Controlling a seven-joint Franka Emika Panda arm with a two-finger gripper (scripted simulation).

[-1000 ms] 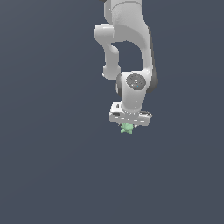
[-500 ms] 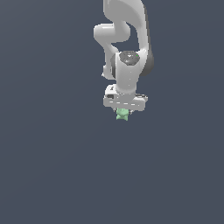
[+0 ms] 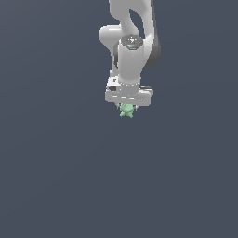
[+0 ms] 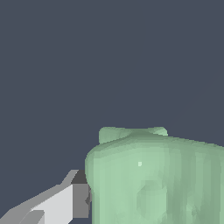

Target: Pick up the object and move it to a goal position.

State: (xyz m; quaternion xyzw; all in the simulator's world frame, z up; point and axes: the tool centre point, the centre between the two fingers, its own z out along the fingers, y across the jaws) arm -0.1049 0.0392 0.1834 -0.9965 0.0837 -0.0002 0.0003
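All around is one flat, dark slate-blue backdrop, with no edge or seam to show where a bench might begin. The white arm [image 3: 132,32] comes down from the top of the exterior view, a little right of centre, and its wide white claw [image 3: 127,109] hangs crosswise at the end of it. Tucked just under the claw, poking out below the crossbar, is the object [image 3: 126,111]: a small pale green lump with ragged edges, far narrower than the claw that carries it. It sits between the fingers and touches nothing else that I can see; the surface below it is plain.

From the wrist view the green lump [image 4: 157,179] fills much of the picture, bumpy and mottled, and one grey-and-white finger [image 4: 65,201] presses flat against its side. The other finger is out of frame. The claw is clamped on the green lump
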